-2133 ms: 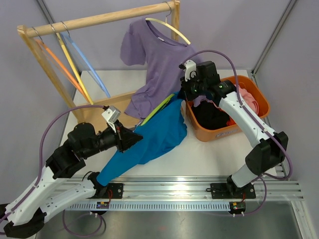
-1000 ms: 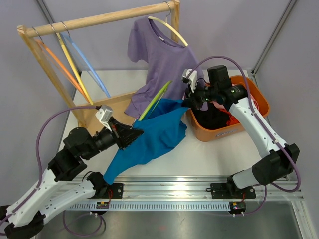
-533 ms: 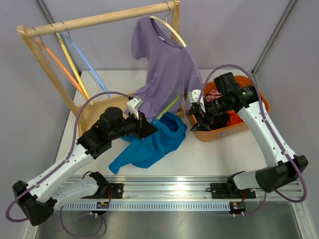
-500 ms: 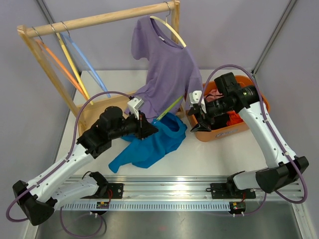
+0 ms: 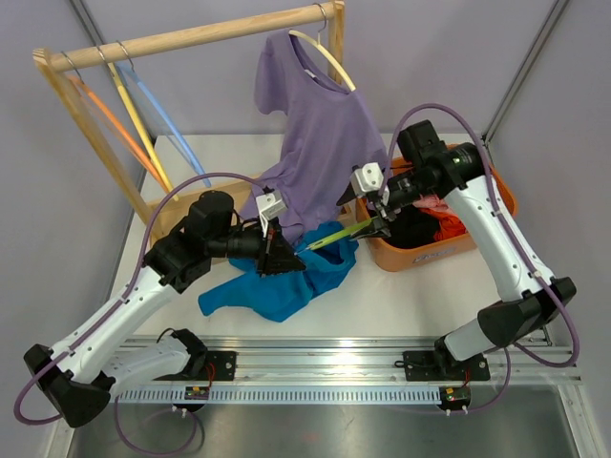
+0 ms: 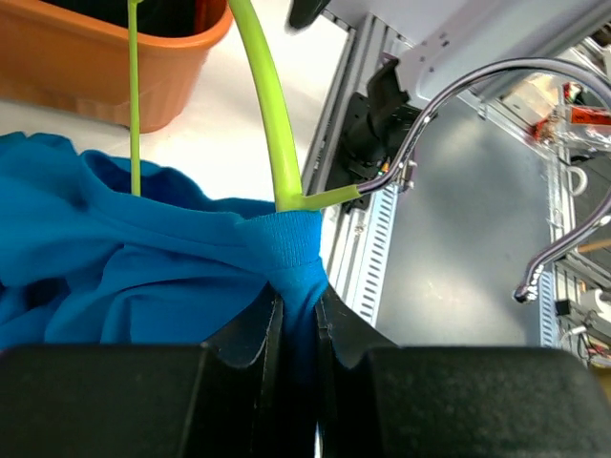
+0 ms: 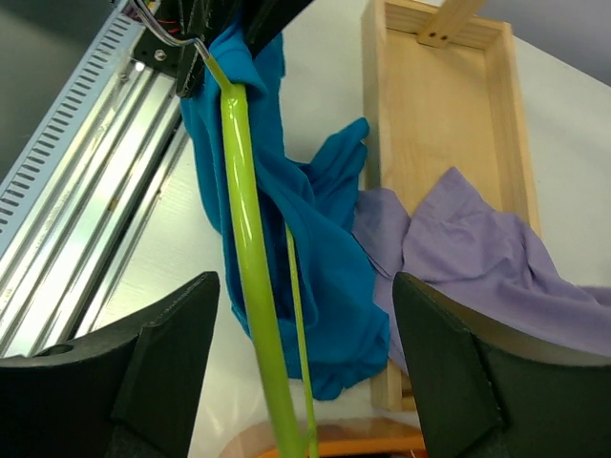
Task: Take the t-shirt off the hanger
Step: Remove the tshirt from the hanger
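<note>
Crumpled blue t-shirt (image 6: 124, 277) bunches on smooth, curved hanger (image 6: 260, 105).

Bright and even from overhead, barely shadowing the white table (image 5: 410, 296). Crisp from above; soft on the right wrist's near fingers (image 7: 162, 372). Glinting off the metal hook (image 6: 456, 86).

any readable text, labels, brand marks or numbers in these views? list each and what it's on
None legible.
Small stickers on the rail by the arm bases: too small to read.
The blue t-shirt and green hanger show no print; the orange bin has a small marking on its front, not legible.
</note>
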You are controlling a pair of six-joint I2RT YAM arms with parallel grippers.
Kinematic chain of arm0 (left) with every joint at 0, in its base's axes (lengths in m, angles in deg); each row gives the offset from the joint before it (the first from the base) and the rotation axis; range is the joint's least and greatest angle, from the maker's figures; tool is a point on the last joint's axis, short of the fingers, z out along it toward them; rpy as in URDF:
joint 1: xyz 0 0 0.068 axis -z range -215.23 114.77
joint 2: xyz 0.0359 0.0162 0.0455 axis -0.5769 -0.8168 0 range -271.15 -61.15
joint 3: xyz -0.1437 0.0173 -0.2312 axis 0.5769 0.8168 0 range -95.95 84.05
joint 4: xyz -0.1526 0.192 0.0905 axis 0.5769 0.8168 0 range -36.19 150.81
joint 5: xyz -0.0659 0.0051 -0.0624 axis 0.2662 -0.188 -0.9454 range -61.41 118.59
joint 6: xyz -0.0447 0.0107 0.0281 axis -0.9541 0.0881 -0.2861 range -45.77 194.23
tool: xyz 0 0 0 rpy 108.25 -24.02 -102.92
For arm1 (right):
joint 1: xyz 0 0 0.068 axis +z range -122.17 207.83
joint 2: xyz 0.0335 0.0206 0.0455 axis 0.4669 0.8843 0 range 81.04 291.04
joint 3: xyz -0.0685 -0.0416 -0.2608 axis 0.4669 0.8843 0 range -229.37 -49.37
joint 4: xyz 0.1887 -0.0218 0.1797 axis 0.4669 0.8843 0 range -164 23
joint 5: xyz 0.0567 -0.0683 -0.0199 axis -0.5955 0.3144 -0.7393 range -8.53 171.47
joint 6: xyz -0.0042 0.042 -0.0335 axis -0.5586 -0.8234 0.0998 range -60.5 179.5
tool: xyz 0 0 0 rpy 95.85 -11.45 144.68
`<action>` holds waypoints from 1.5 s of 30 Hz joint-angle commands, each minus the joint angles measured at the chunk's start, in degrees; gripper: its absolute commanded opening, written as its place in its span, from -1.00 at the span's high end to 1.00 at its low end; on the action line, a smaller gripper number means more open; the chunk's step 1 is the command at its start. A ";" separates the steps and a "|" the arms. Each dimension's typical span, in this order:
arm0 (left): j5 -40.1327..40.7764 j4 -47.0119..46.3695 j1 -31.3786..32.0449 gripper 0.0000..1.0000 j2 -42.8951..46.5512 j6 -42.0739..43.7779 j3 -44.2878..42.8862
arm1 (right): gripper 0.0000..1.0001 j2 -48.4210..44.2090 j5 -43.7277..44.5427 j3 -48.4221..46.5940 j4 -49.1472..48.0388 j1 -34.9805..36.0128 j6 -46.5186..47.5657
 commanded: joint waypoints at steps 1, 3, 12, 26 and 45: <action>-7.27 -4.34 -0.64 1.00 0.88 1.51 -3.18 | -0.58 2.22 0.21 -2.37 11.79 4.98 2.69; -7.99 -5.75 -0.81 1.00 0.44 0.54 -3.44 | -0.53 2.66 1.62 -1.94 11.19 6.48 0.95; -2.91 -8.83 -3.18 0.94 0.00 -0.69 -3.01 | 0.68 -0.85 6.44 4.48 -0.94 8.25 -12.40; 21.80 -5.23 -6.44 -0.48 8.17 -0.25 2.70 | 1.00 -9.90 14.72 9.49 0.71 -5.81 -19.11; 48.72 -13.58 10.51 -0.88 -1.48 -18.96 4.03 | 1.00 -6.66 14.02 9.58 -10.79 -6.61 -50.56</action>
